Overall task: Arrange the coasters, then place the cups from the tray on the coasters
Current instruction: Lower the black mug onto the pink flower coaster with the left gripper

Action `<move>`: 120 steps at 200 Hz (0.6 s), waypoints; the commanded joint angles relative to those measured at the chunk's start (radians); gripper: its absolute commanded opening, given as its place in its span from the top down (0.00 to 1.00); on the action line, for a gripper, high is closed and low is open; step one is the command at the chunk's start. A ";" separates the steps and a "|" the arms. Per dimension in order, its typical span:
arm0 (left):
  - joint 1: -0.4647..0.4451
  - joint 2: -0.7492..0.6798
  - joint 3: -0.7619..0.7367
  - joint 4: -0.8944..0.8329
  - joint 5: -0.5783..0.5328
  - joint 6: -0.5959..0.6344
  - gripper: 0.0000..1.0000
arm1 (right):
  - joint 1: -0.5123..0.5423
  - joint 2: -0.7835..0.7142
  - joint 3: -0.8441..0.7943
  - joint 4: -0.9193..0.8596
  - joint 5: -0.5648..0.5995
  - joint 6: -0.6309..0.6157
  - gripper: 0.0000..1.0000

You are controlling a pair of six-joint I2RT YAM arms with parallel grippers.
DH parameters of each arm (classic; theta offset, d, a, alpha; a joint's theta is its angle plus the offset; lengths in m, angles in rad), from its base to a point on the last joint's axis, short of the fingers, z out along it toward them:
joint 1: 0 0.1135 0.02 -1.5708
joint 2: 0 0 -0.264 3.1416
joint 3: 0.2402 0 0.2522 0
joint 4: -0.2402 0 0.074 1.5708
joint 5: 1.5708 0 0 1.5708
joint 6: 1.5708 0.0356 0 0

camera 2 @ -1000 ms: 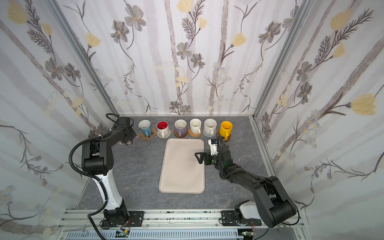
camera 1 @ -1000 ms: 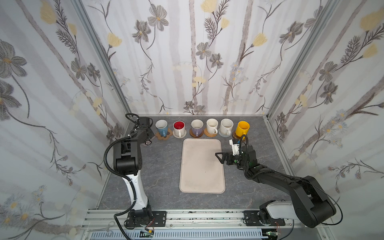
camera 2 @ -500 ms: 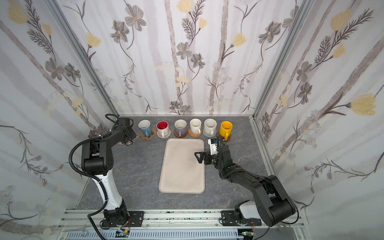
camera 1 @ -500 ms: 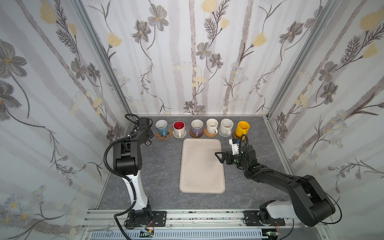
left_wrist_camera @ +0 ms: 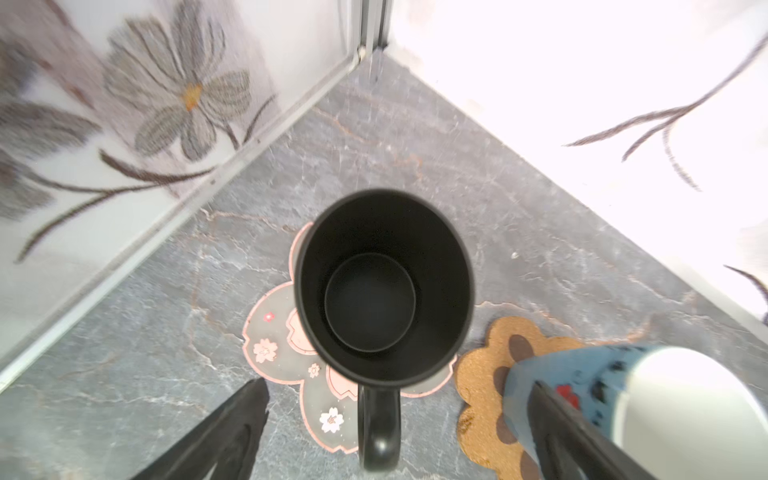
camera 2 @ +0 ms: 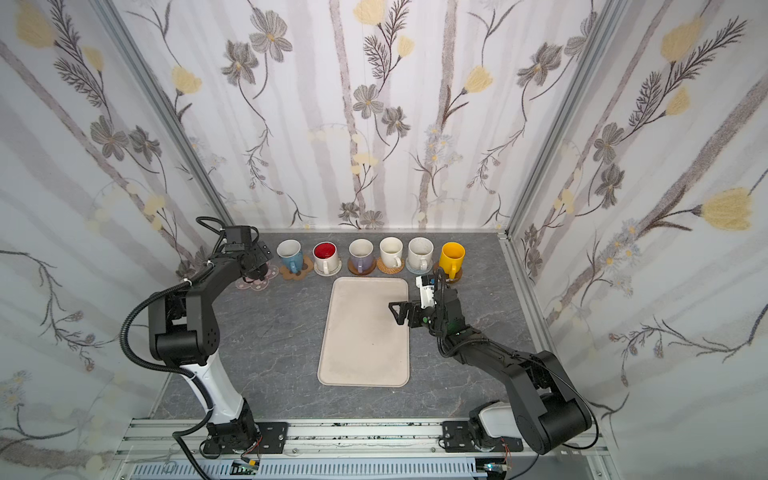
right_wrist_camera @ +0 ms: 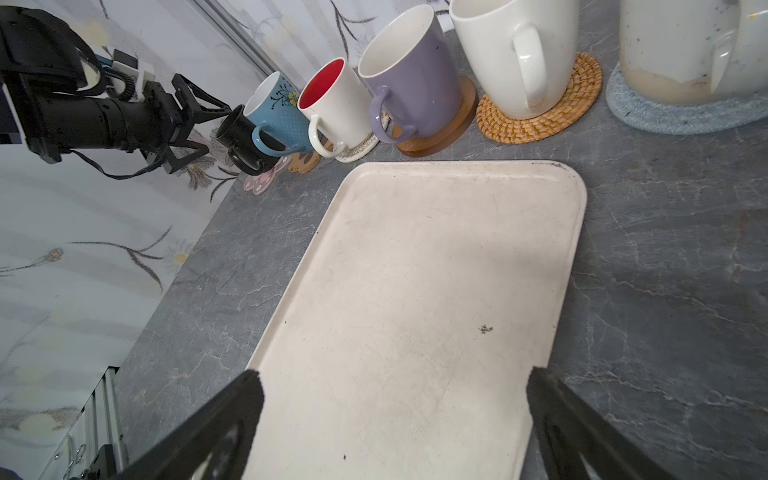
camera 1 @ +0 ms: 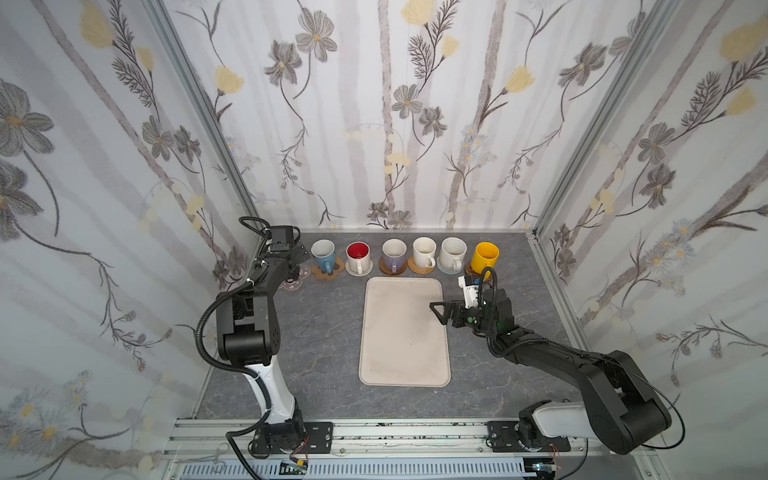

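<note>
The black mug [left_wrist_camera: 384, 286] is sitting on the pink flower coaster [left_wrist_camera: 274, 332], the left end effector [left_wrist_camera: 397, 392] hanging spread astride its handle, apparently clear of it. The right end effector [right_wrist_camera: 394, 386] is hovering, spread, above the tray [right_wrist_camera: 415, 249].

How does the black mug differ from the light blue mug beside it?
The black mug is black inside and unpatterned; the light blue mug is white inside with small printed marks. The black mug stands on the pink flower coaster, the light blue mug on the brown paw coaster. Both are upright and empty.
</note>
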 commanded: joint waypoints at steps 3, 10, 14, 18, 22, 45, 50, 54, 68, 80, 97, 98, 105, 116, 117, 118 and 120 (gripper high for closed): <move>-0.001 -0.062 -0.029 0.011 -0.015 -0.016 0.00 | -0.001 -0.039 0.007 0.002 0.042 -0.012 0.00; 0.000 -0.083 -0.041 0.012 -0.010 -0.017 0.00 | -0.001 -0.057 0.007 -0.010 0.052 -0.013 0.00; 0.000 -0.098 -0.048 0.012 -0.009 -0.018 0.00 | 0.000 -0.067 0.006 -0.014 0.056 -0.017 0.00; -0.001 -0.109 -0.056 0.013 -0.005 -0.019 0.00 | -0.001 -0.079 0.009 -0.021 0.061 -0.018 0.00; -0.001 -0.122 -0.064 0.015 0.000 -0.019 0.00 | -0.001 -0.091 0.008 -0.030 0.067 -0.021 0.01; 0.000 -0.212 -0.156 0.064 0.045 -0.019 0.00 | -0.001 -0.175 0.009 -0.068 0.120 -0.043 0.00; -0.001 -0.230 -0.176 0.080 0.060 -0.019 0.00 | -0.001 -0.192 0.007 -0.069 0.138 -0.048 0.00; 0.000 -0.248 -0.192 0.094 0.074 -0.021 0.00 | -0.001 -0.206 0.006 -0.070 0.154 -0.053 0.00; 0.000 -0.293 -0.247 0.157 0.134 -0.031 0.00 | 0.000 -0.251 0.010 -0.080 0.233 -0.073 0.00; -0.001 -0.328 -0.286 0.201 0.178 -0.048 0.00 | -0.005 -0.290 0.012 -0.083 0.297 -0.083 0.00; -0.003 -0.360 -0.329 0.240 0.221 -0.068 0.00 | -0.011 -0.343 0.006 -0.083 0.387 -0.091 0.00; -0.003 -0.362 -0.332 0.244 0.224 -0.068 0.00 | -0.012 -0.346 0.005 -0.083 0.391 -0.091 0.00; -0.006 -0.377 -0.359 0.269 0.237 -0.074 0.00 | -0.018 -0.367 0.001 -0.082 0.426 -0.100 0.00; -0.016 -0.412 -0.408 0.326 0.245 -0.083 0.00 | -0.026 -0.397 -0.013 -0.073 0.479 -0.113 0.00; -0.016 -0.416 -0.414 0.329 0.246 -0.082 0.00 | -0.027 -0.401 -0.016 -0.072 0.484 -0.115 0.00; -0.019 -0.420 -0.419 0.338 0.247 -0.082 0.00 | -0.028 -0.405 -0.018 -0.069 0.488 -0.117 0.00; -0.023 -0.427 -0.431 0.354 0.247 -0.082 0.00 | -0.029 -0.410 -0.022 -0.066 0.497 -0.124 0.00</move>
